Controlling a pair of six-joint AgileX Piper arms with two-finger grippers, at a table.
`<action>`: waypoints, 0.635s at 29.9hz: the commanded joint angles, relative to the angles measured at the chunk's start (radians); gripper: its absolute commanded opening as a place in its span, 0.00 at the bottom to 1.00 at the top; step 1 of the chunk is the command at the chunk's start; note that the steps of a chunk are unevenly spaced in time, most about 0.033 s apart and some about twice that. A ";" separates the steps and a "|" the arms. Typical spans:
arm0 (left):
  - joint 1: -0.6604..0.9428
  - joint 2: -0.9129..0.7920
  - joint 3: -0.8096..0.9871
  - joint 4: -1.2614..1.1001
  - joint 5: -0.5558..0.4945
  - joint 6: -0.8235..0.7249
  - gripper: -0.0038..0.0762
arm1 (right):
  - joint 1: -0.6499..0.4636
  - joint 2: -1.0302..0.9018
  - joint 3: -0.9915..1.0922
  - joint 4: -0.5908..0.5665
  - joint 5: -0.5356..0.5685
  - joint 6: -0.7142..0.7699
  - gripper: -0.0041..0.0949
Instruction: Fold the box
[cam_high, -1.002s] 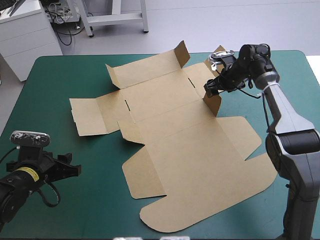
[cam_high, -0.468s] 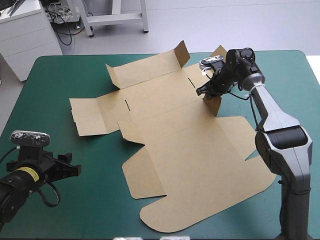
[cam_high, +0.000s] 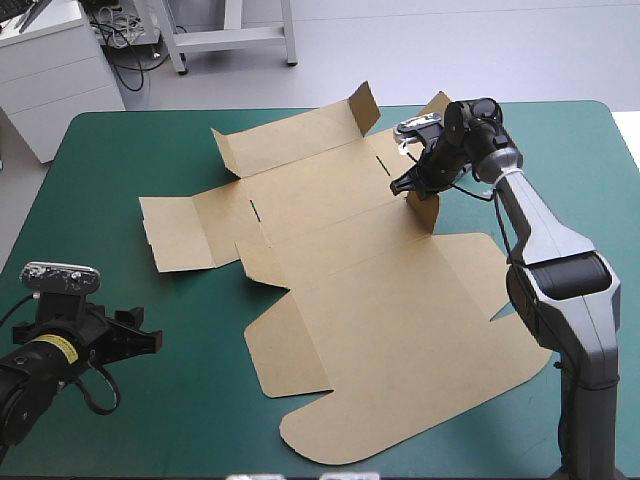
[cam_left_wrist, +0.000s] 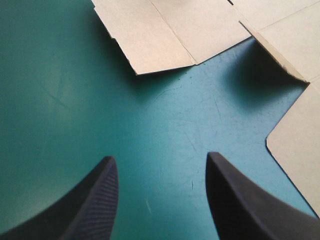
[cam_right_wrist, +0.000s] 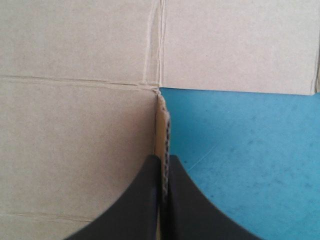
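Cardboard lies mostly flat: we see the brown box spread across the middle of the teal-green worktop. At its two o'clock side our right claw is pinched tight on the box's upright flap. Our left claw, near the worktop's eight o'clock corner, stands spread apart, holding nothing.

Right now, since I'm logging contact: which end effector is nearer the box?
Right. The right end effector is shut on the box's upright flap; the left end effector is open over the teal-green cover, apart from the box.
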 joint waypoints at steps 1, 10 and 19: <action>0.003 -0.001 -0.036 0.013 -0.034 0.001 0.52 | 0.004 -0.067 -0.030 -0.025 0.011 -0.088 0.02; 0.003 -0.001 -0.036 0.091 0.053 0.001 0.52 | 0.038 -0.067 -0.032 -0.026 0.011 -0.361 0.02; 0.003 -0.001 -0.036 0.127 0.079 0.001 0.52 | 0.057 -0.067 -0.032 -0.004 0.011 -0.629 0.02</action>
